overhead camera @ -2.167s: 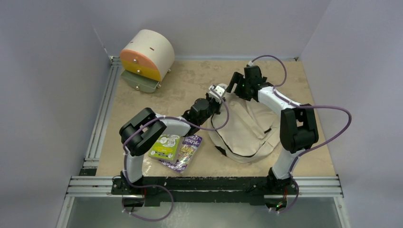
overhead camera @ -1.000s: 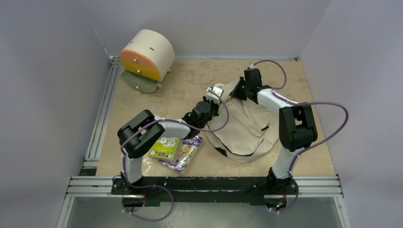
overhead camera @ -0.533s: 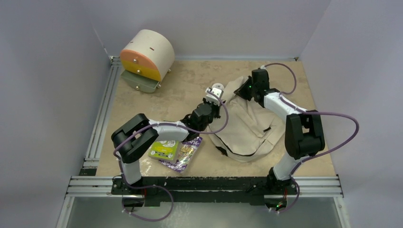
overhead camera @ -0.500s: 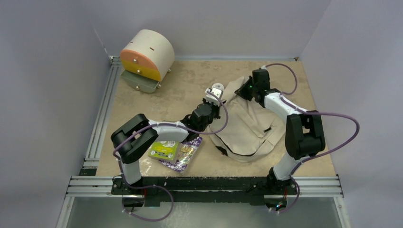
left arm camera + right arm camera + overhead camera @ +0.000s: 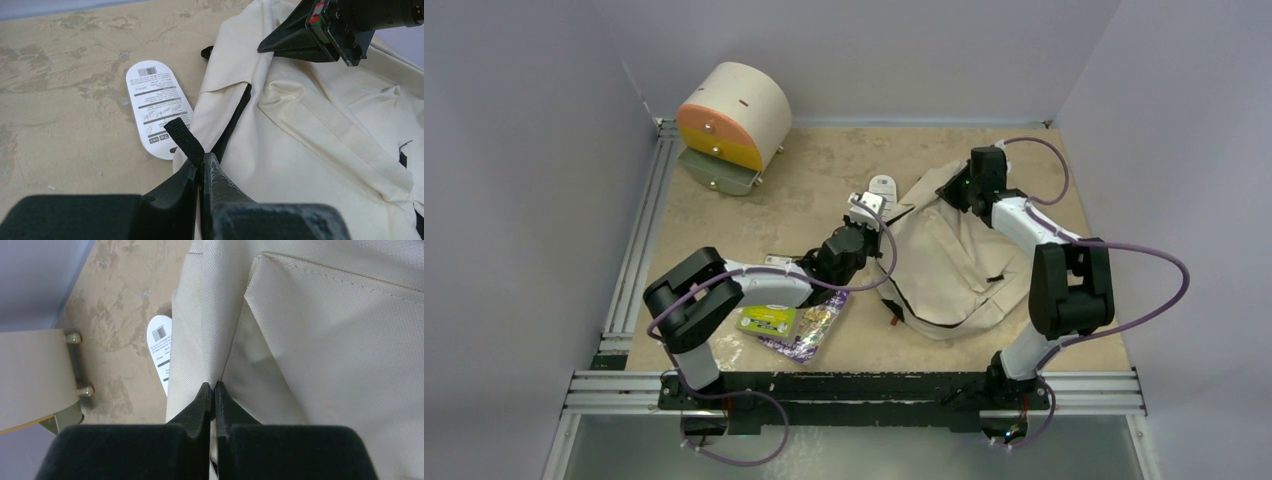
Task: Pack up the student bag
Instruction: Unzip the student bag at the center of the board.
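Left wrist view showed me the left hand [image 5: 202, 162] pinched tight on a short black webbing pull tab [image 5: 182, 137] at the zipper end of the large soft cream fabric backpack [image 5: 325, 150]. My right hand [image 5: 215, 390] was closed on a fold of that cream cloth at its far edge. The backpack lay slumped on the beige worktop [image 5: 824, 170], right of centre; I could not see inside it. A white oval printed card [image 5: 159, 107] lay just beside it. The cream-and-orange cylindrical drawer unit [image 5: 729, 115] had its lowest drawer out, and I could not make out its contents.
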Controlling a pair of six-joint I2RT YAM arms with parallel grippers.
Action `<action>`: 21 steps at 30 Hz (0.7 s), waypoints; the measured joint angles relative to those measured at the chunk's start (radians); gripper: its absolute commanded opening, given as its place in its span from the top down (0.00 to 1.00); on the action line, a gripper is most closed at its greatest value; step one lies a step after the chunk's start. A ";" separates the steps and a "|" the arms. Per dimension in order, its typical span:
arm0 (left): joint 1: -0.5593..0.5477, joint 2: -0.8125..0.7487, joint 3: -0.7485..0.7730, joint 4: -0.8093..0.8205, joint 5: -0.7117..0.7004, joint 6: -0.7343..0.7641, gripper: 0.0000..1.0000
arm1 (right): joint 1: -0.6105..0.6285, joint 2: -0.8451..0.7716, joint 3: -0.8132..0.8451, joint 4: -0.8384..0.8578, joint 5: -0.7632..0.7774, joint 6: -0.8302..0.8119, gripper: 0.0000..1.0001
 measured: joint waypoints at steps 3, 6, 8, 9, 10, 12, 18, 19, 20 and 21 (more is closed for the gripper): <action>-0.005 -0.017 -0.024 -0.003 -0.002 -0.006 1.00 | -0.010 0.000 -0.008 -0.001 0.006 0.003 1.00; -0.013 -0.055 -0.058 -0.019 -0.002 -0.021 1.00 | -0.020 0.000 -0.008 -0.001 0.008 0.004 1.00; -0.019 -0.088 -0.080 -0.031 -0.002 -0.033 1.00 | -0.026 0.000 -0.008 -0.001 0.006 0.006 1.00; -0.022 -0.103 -0.089 -0.036 -0.002 -0.042 1.00 | -0.029 0.000 -0.008 -0.002 0.005 0.007 1.00; -0.025 -0.116 -0.096 -0.042 -0.002 -0.050 1.00 | -0.031 0.000 -0.008 -0.002 0.000 0.008 1.00; -0.033 -0.144 -0.113 -0.053 -0.002 -0.062 1.00 | -0.036 0.000 -0.008 -0.003 -0.011 0.008 1.00; -0.065 -0.190 -0.151 -0.077 -0.005 -0.093 1.00 | -0.040 0.001 -0.008 -0.023 -0.033 0.006 1.00; -0.071 -0.195 -0.156 -0.080 -0.005 -0.095 1.00 | -0.040 0.001 -0.008 -0.026 -0.039 0.005 1.00; -0.075 -0.199 -0.159 -0.082 -0.006 -0.095 1.00 | -0.040 0.000 -0.008 -0.027 -0.046 0.002 1.00; -0.077 -0.201 -0.159 -0.085 -0.008 -0.094 1.00 | -0.040 0.000 -0.008 -0.027 -0.055 -0.004 1.00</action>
